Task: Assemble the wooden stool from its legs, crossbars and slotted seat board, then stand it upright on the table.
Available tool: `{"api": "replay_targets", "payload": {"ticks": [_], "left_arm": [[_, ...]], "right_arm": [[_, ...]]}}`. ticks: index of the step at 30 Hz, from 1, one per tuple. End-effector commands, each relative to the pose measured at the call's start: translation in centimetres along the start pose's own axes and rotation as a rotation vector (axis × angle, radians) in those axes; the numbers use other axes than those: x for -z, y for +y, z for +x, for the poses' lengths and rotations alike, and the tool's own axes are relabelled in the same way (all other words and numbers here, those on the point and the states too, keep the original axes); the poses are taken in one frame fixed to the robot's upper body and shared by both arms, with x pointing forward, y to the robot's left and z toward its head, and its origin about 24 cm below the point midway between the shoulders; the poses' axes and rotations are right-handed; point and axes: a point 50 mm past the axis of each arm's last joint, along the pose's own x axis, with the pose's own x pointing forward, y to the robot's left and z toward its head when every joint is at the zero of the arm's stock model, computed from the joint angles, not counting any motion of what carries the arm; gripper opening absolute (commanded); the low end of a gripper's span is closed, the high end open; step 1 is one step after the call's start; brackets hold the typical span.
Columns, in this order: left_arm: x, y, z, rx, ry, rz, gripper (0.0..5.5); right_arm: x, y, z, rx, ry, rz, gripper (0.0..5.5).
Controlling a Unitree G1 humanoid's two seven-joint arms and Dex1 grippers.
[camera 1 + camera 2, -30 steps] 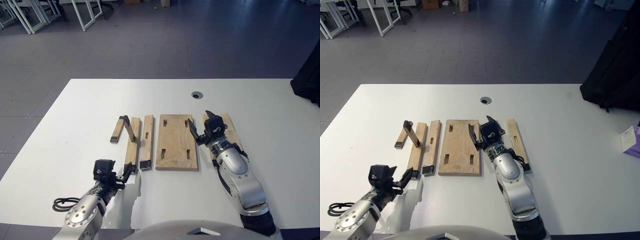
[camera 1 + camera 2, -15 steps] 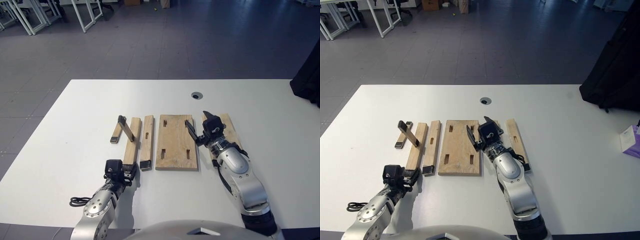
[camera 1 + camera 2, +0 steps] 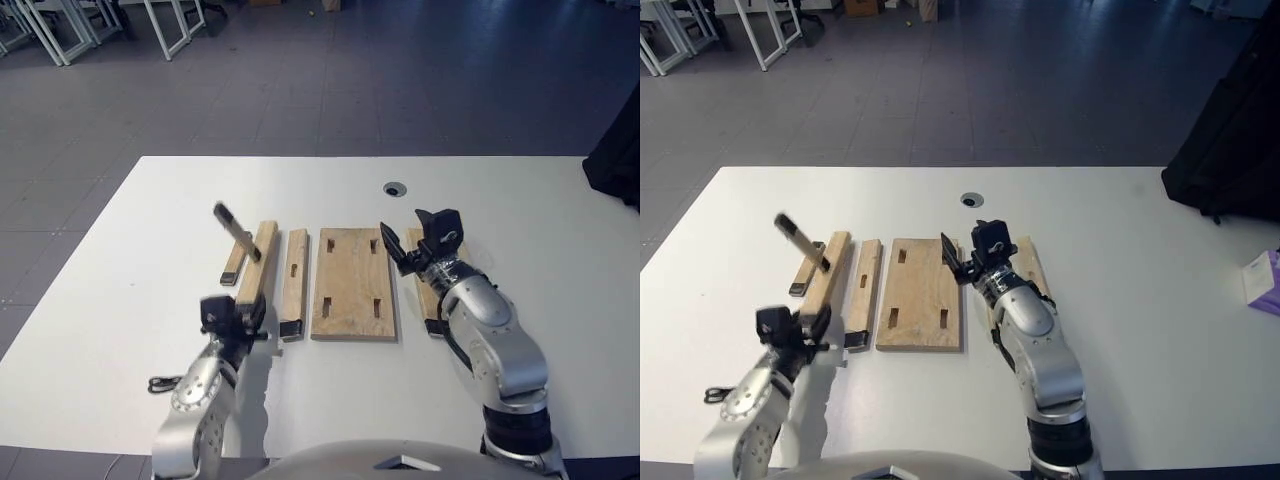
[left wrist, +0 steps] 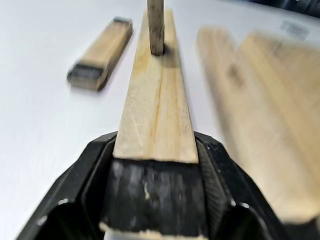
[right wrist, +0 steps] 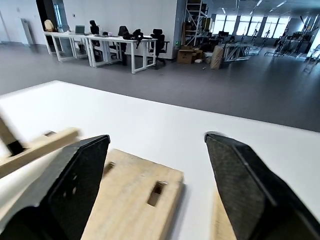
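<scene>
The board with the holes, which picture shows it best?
The left eye view: the whole board lies flat, seen from above. The right eye view shows much the same. The right wrist view catches one end, the left wrist view just an edge.

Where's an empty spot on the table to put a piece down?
Free: the table right of the right tool, its left side beyond the short piece, and the far strip by the cable hole. Crowded: the middle, where legs flank the seat board.

Clamping left gripper [image 3: 232,318] onto near end of leg [image 3: 258,262], tipping its crossbar [image 3: 237,232] up toward 11 o'clock. Lifting right gripper [image 3: 418,240] off seat board [image 3: 352,285] toward 1 o'clock.
</scene>
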Motion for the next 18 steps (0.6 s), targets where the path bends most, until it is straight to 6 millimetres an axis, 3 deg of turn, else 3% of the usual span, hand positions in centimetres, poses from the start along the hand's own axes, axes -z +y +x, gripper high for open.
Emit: {"api": "replay_targets", "payload": {"ticks": [1, 3, 6, 10, 14, 18], "left_arm": [[-5.4, -2.9, 1.8, 0.290, -0.149, -0.289, 2.04], [-7.0, -3.3, 2.2, 0.382, -0.171, -0.409, 2.03], [-7.8, -2.9, 2.8, 0.398, -0.159, -0.493, 2.03], [-8.3, -4.1, 2.7, 0.495, -0.146, -0.669, 2.03], [-8.2, -5.9, 1.6, 0.714, -0.061, -0.815, 2.03], [-8.4, -6.5, 1.0, 0.837, 0.012, -0.852, 2.03]], "right_arm": [[-2.1, -0.6, 0.4, -0.173, -0.020, 0.275, 4.01], [-2.9, -1.1, 0.9, -0.222, -0.004, 0.391, 4.34], [-4.2, -1.9, 1.4, -0.254, -0.030, 0.573, 4.38], [-6.0, -0.7, 1.1, -0.486, -0.150, 0.950, 4.38], [-6.8, -0.1, 0.7, -0.580, -0.111, 0.995, 4.38], [-7.2, 0.5, 0.6, -0.604, -0.059, 1.018, 4.38]]}}
